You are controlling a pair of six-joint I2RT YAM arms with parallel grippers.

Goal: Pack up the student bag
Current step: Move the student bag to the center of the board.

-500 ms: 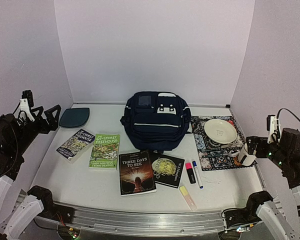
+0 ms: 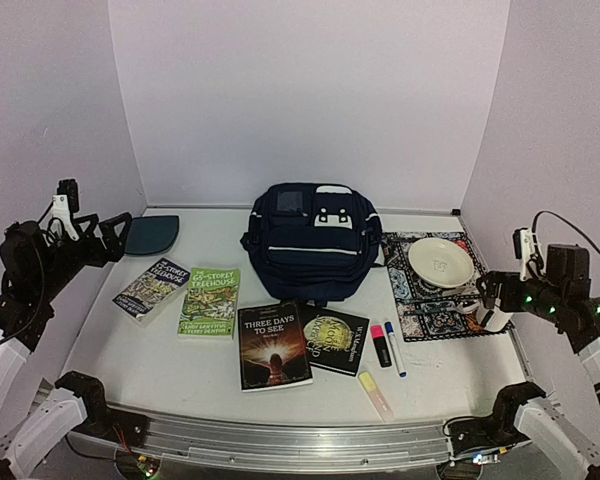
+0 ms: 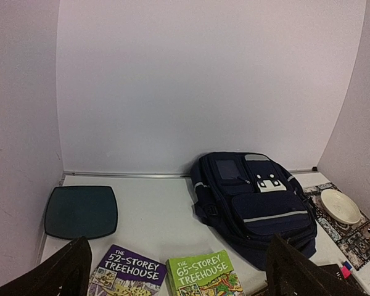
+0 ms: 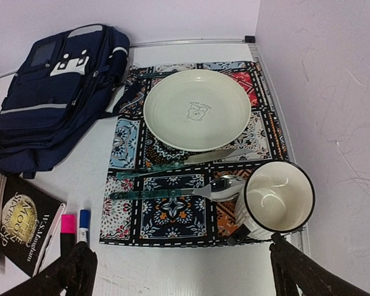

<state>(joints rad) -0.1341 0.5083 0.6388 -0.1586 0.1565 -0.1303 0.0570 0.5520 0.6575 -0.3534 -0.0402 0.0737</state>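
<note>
Left gripper (image 3: pixel 177 256) gapes wide at the bottom of its wrist view, holding nothing; just beyond lie two books (image 3: pixel 166 274), a teal pad (image 3: pixel 81 211) at left, and the bag (image 3: pixel 256 206) lying flat right of centre. Right gripper (image 4: pixel 182 253) is equally wide and empty at the bottom of its view; above it sit a mug (image 4: pixel 279 198) at lower right and a plate (image 4: pixel 197 109) on a mat (image 4: pixel 172 219); the bag fills the upper left, its edge meeting the mat.

The student bag (image 2: pixel 310 250) is matt cloth, the plate (image 4: pixel 197 110) glossy and smooth, the mug (image 4: pixel 277 198) glossy.
</note>
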